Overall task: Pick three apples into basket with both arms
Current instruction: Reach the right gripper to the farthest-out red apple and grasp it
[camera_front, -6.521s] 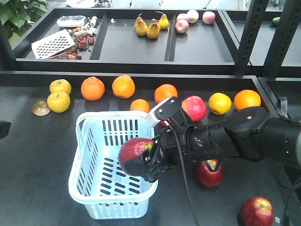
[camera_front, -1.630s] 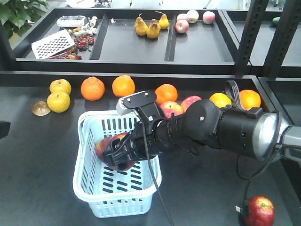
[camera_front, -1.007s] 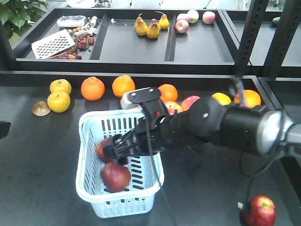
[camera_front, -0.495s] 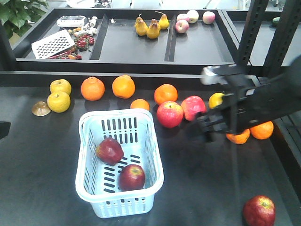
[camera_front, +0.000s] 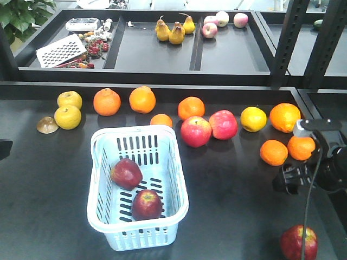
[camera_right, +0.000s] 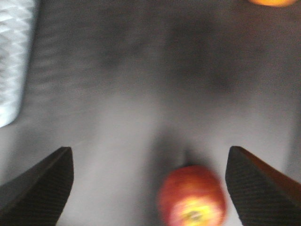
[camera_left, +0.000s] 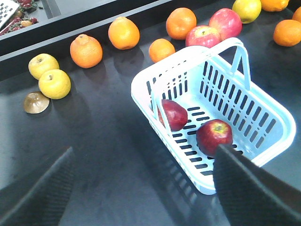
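Note:
The pale blue basket (camera_front: 138, 238) stands left of centre with two dark red apples in it, one (camera_front: 126, 173) at its middle and one (camera_front: 147, 204) nearer the front. A third dark apple (camera_front: 299, 244) lies on the table at the front right. My right gripper (camera_front: 286, 181) is open, low by the table behind that apple; the blurred right wrist view has the apple (camera_right: 192, 197) low between the spread fingers, nearer the right one. My left gripper (camera_left: 146, 197) is open and empty over bare table beside the basket (camera_left: 188, 59), whose apples (camera_left: 173, 114) (camera_left: 214, 135) show there.
Oranges (camera_front: 107, 101) (camera_front: 274, 152), two pinkish apples (camera_front: 196, 131) and yellow fruit (camera_front: 67, 116) lie in a row behind the basket. A raised shelf of trays with pears (camera_front: 176, 33) runs along the back. Dark uprights (camera_front: 287, 43) stand at the right.
My right arm let the second apple go into the basket, drew out and swung right, and is now behind the front-right apple. The dropped apple settled near the basket's front.

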